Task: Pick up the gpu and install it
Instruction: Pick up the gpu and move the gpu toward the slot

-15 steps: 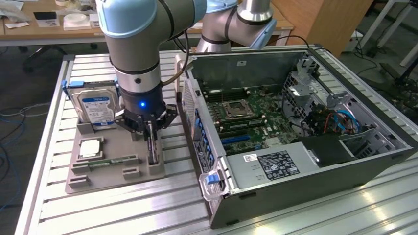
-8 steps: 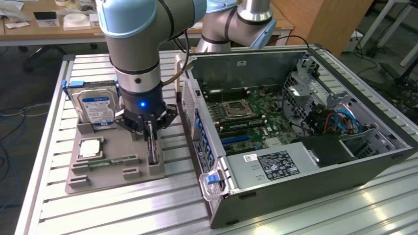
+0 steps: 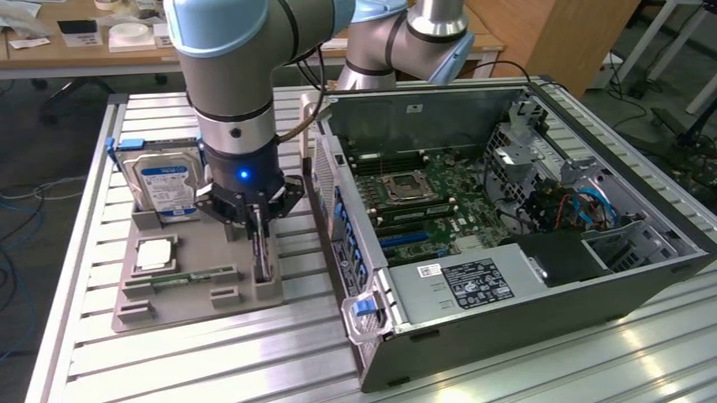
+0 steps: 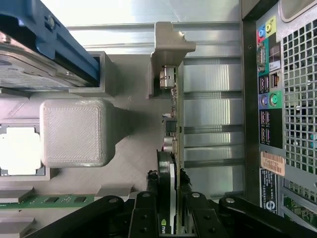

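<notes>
Wrist view: the gpu (image 4: 171, 129) stands on edge in the slotted posts of the grey printed holder (image 4: 168, 44), and the pincer (image 4: 170, 176) is clamped on its near end, one finger against each face. In the exterior view the gpu (image 3: 262, 256) sits at the holder's (image 3: 185, 306) side nearest the computer case (image 3: 505, 252), with the pincer (image 3: 260, 231) straight above it.

The grip covers only a narrow strip of a thin board, so I judge that any tilt on lifting could jam the card in the posts, drag the holder off the table (image 3: 224, 369), or let the card slip. The case's rear panel (image 4: 270, 89) stands just beside it, so a sideways swing could strike it. The hard drive (image 3: 163, 180) is close on the other side.
</notes>
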Controlling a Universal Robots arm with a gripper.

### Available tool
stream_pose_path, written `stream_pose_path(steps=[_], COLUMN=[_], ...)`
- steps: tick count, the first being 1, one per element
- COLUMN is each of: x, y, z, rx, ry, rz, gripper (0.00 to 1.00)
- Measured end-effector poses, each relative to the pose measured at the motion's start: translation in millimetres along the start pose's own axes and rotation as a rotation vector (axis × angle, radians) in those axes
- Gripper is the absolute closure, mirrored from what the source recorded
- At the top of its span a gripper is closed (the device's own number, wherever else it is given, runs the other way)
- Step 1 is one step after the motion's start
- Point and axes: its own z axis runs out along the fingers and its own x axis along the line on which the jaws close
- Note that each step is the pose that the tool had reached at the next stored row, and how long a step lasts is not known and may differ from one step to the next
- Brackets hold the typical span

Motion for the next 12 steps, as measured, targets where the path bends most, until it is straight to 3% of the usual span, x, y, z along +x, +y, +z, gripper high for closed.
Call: stream_pose_path(steps=[3,12], x=[-0.6,-1.0], y=[1.4,2.2], z=[-25.8,-42.4], rx=[0.0,-0.0002], ry=[0.0,0.0], rz=[0.0,0.0], gripper=[0.73,0.73])
